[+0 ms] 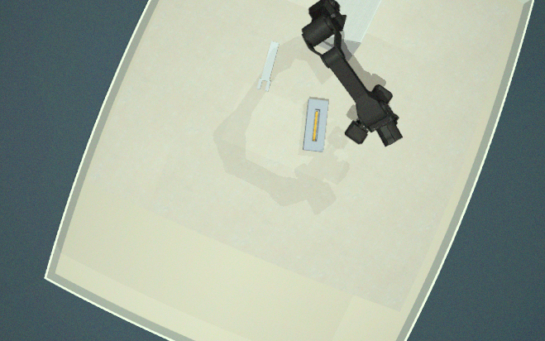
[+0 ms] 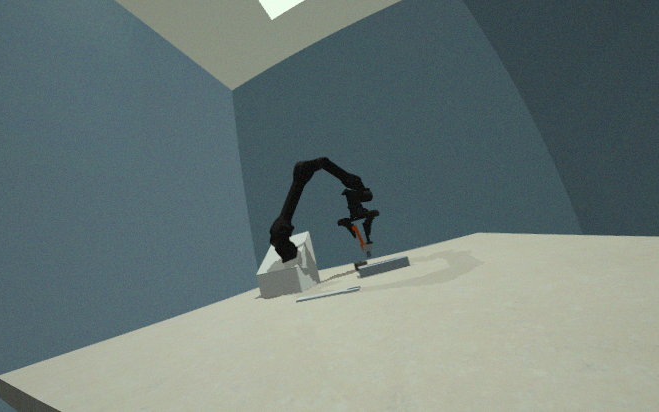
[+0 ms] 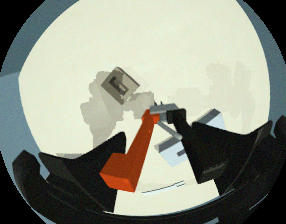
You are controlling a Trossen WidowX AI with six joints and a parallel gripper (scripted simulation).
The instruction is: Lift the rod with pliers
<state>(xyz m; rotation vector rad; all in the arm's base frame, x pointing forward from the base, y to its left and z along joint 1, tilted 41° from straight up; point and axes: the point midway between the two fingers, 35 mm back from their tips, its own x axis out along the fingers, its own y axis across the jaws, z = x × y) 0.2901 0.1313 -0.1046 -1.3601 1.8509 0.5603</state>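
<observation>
My gripper [image 2: 362,237] [image 3: 159,131] is shut on the locking pliers, one finger against each handle. The pliers' orange handle [image 2: 358,236] [image 3: 129,160] is at the left in the wrist view, the black handle at the right. The grey jaws [image 3: 166,109] are clear of the holster [image 2: 359,265] [image 3: 120,85] and point down above the table. The grey channel block [image 1: 313,146] [image 2: 385,267] [image 3: 169,159] stands beside them. The yellow rod [image 1: 316,125] lies in its slot. In the top view the arm hides the pliers, and the jaws' exact gap is unclear.
A flat, pale forked bar [image 1: 270,61] [image 2: 327,294] lies on the table, on the other side of the channel block from the gripper. A white box [image 1: 360,21] [image 2: 280,284] stands by the arm's base.
</observation>
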